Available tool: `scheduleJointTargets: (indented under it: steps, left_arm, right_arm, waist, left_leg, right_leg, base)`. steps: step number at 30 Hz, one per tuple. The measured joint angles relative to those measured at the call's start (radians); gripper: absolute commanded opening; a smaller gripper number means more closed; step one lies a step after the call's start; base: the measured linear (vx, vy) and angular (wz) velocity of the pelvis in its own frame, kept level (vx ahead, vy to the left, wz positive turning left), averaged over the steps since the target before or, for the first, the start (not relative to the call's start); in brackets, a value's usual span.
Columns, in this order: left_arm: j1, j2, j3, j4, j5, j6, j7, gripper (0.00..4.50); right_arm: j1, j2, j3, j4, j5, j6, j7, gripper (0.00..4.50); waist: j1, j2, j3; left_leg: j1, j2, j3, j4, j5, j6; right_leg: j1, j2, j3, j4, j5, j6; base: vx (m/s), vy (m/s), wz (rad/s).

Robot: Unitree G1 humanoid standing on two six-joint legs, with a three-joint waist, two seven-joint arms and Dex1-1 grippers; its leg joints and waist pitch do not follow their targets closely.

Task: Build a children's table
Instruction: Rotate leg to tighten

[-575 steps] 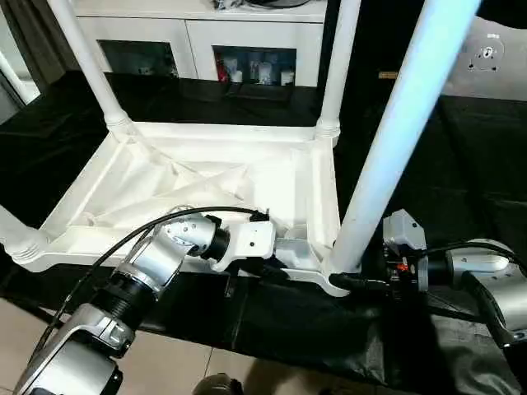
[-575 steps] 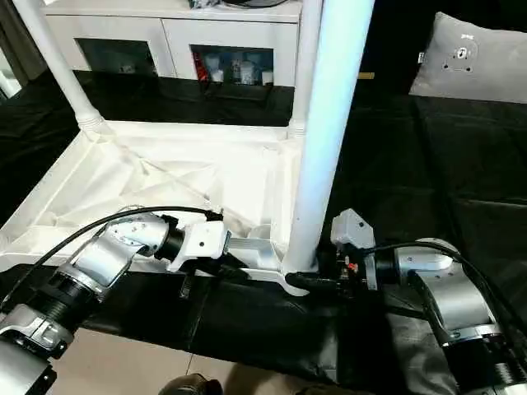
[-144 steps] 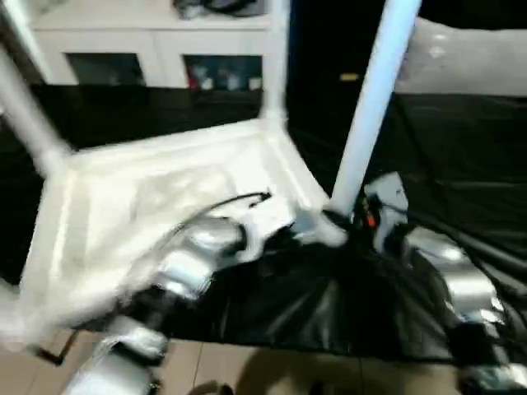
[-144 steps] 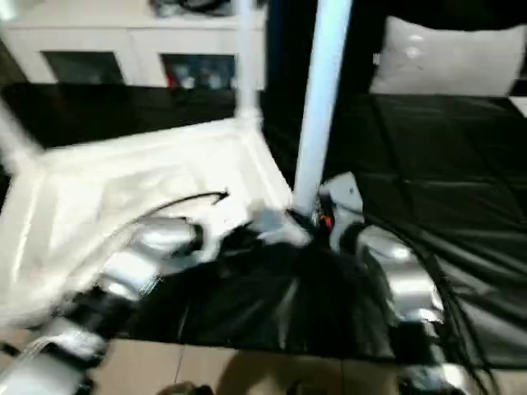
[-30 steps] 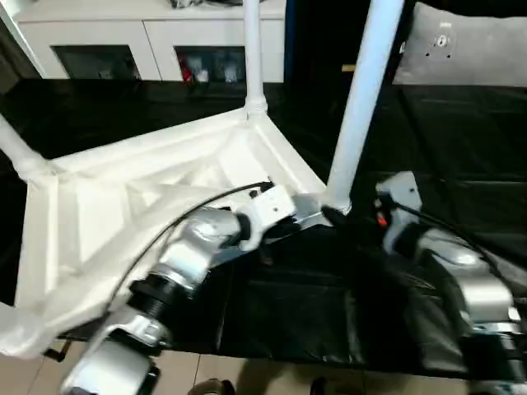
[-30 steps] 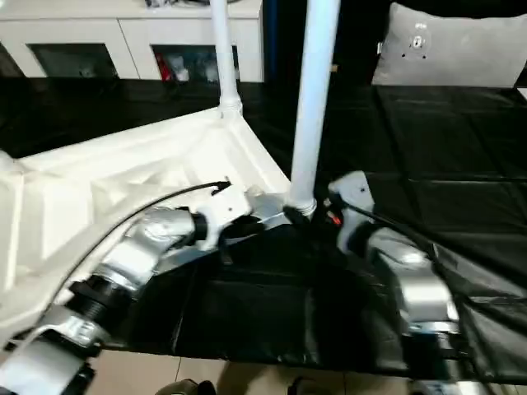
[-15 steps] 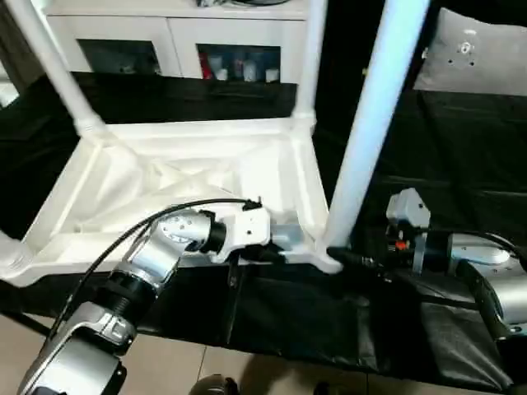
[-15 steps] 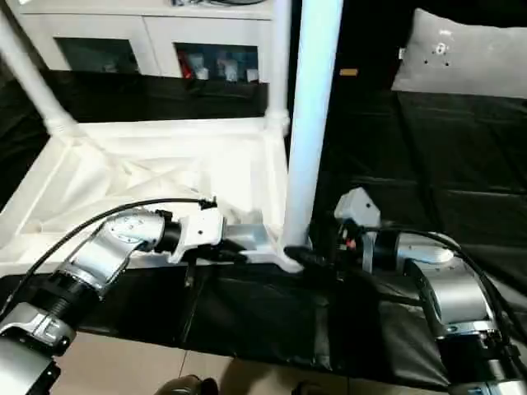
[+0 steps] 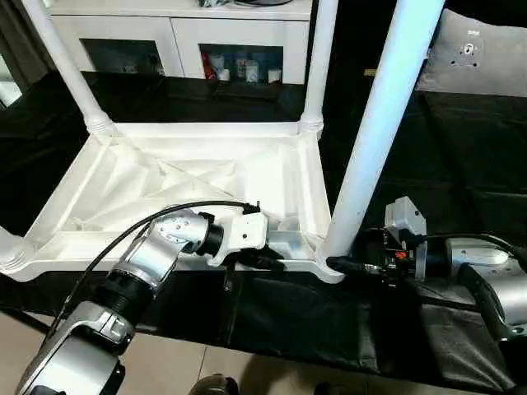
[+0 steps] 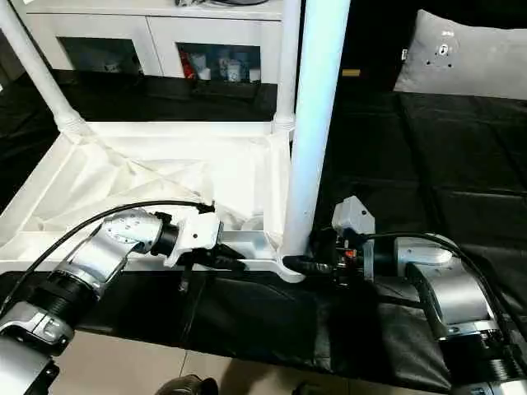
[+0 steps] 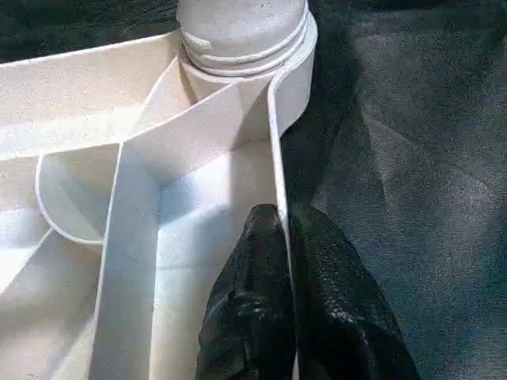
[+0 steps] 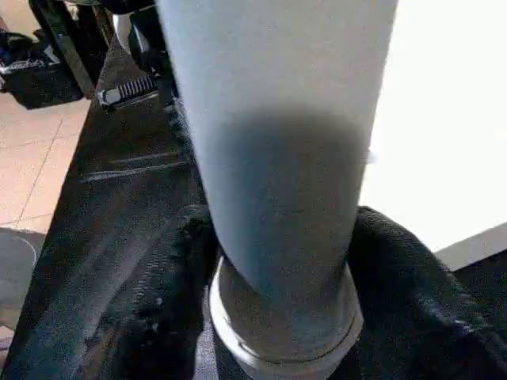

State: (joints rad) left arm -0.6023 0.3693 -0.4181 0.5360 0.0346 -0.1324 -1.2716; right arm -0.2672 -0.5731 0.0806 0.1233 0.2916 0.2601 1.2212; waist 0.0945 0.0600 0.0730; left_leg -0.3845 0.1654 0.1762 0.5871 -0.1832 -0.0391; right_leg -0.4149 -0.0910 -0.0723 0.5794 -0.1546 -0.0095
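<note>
The children's table (image 9: 198, 177) is being kept upside down on the black-covered worktable (image 9: 461, 164), legs pointing up; its near rim is being pinched by the left gripper (image 11: 283, 229), the fingers (image 11: 253, 301) pressed narrow on either side of the thin wall; the near right leg (image 9: 375, 140) is being clasped at its socket end by the right gripper (image 12: 277, 317), one finger (image 12: 170, 301) against each side.

White kids' table (image 9: 206, 177) upside down, center-left of frame, ribbed underside up, legs seated in corner sockets, pointing up.
</note>
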Motion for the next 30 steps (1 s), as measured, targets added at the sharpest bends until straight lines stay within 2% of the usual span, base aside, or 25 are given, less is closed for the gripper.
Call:
scheduleJointTargets:
  steps: [7, 11, 15, 17, 19, 21, 24, 27, 29, 30]
  left_arm:
    - [0.000, -0.003, 0.000, -0.001, -0.001, 0.009, -0.009, 0.00]
    - [0.002, -0.026, 0.021, -0.015, -0.002, 0.087, 0.025, 0.00]
    - [0.003, -0.067, 0.060, -0.025, 0.003, 0.228, 0.120, 0.00]
    - [0.003, -0.109, 0.076, -0.025, 0.015, 0.297, 0.201, 0.00]
    - [-0.006, -0.192, 0.105, -0.013, 0.037, 0.373, 0.328, 0.00]
    - [-0.018, -0.237, 0.107, -0.010, 0.041, 0.412, 0.397, 0.00]
    - [-0.021, -0.310, 0.110, -0.007, 0.049, 0.450, 0.495, 0.00]
    - [-0.030, -0.354, 0.110, 0.003, 0.066, 0.468, 0.563, 0.00]
    - [-0.030, -0.357, 0.109, -0.001, 0.070, 0.471, 0.566, 0.00]
    - [-0.030, -0.357, 0.109, -0.004, 0.073, 0.471, 0.566, 0.00]
  right_arm:
    - [0.021, 0.010, -0.013, -0.010, 0.023, 0.023, -0.017, 1.98]
    - [0.048, 0.052, -0.030, -0.063, 0.023, 0.095, -0.106, 1.93]
    - [0.044, 0.141, -0.052, -0.095, -0.014, 0.171, -0.297, 1.93]
    - [0.033, 0.207, -0.070, -0.094, -0.053, 0.194, -0.426, 1.93]
    - [-0.007, 0.294, -0.098, -0.064, -0.109, 0.214, -0.600, 1.93]
    - [-0.027, 0.316, -0.109, -0.059, -0.133, 0.234, -0.680, 1.93]
    - [-0.056, 0.350, -0.128, -0.038, -0.158, 0.250, -0.787, 1.93]
    - [-0.066, 0.387, -0.150, -0.023, -0.177, 0.227, -0.857, 1.93]
    - [-0.065, 0.398, -0.156, -0.023, -0.177, 0.221, -0.866, 2.61]
    - [-0.064, 0.404, -0.163, -0.023, -0.176, 0.217, -0.866, 2.61]
  waist:
    - [0.003, 0.000, 0.000]
    - [0.004, 0.000, 0.000]
    - [-0.012, 0.000, 0.000]
    - [-0.030, -0.002, 0.001]
    - [-0.052, 0.000, 0.003]
    - [-0.065, 0.002, 0.004]
    - [-0.075, 0.001, 0.004]
    - [-0.074, 0.004, 0.004]
    - [-0.071, 0.004, 0.004]
    - [-0.069, 0.004, 0.004]
  left_leg:
    - [0.000, 0.000, 0.000, 0.000, 0.000, 0.000]
    - [0.002, 0.000, 0.000, 0.000, 0.000, 0.000]
    - [0.008, 0.000, 0.000, 0.001, 0.001, -0.001]
    - [0.013, -0.001, 0.001, 0.001, 0.001, -0.001]
    - [0.015, -0.003, 0.000, 0.001, 0.001, -0.001]
    - [0.015, -0.004, 0.000, -0.002, 0.001, -0.001]
    - [0.013, -0.004, -0.001, -0.003, 0.000, -0.001]
    - [0.012, -0.007, 0.000, -0.005, 0.000, -0.001]
    - [0.013, -0.007, 0.000, -0.008, 0.001, -0.001]
    - [0.013, -0.007, 0.000, -0.009, 0.001, -0.001]
  right_leg:
    - [0.001, 0.000, 0.000, 0.000, 0.000, 0.000]
    - [0.002, 0.000, 0.000, 0.000, 0.000, 0.000]
    - [0.006, 0.000, 0.001, -0.001, -0.003, 0.005]
    - [0.010, -0.001, 0.001, -0.004, -0.005, 0.007]
    - [0.013, -0.002, 0.001, -0.007, -0.006, 0.009]
    - [0.013, -0.002, 0.000, -0.017, -0.006, 0.009]
    - [0.014, -0.002, -0.001, -0.025, -0.006, 0.009]
    - [0.013, -0.002, 0.002, -0.025, -0.006, 0.009]
    - [0.013, -0.002, 0.002, -0.025, -0.006, 0.009]
    - [0.013, -0.002, 0.002, -0.025, -0.005, 0.009]
  base:
    - [0.000, 0.000, 0.00]
    - [0.000, 0.000, 0.00]
    - [0.000, 0.000, 0.00]
    - [0.000, 0.000, 0.00]
    - [0.000, 0.000, 0.00]
    - [0.000, 0.000, 0.00]
    - [0.000, 0.000, 0.00]
    - [0.000, 0.000, 0.00]
    - [0.000, 0.000, 0.00]
    - [0.000, 0.000, 0.00]
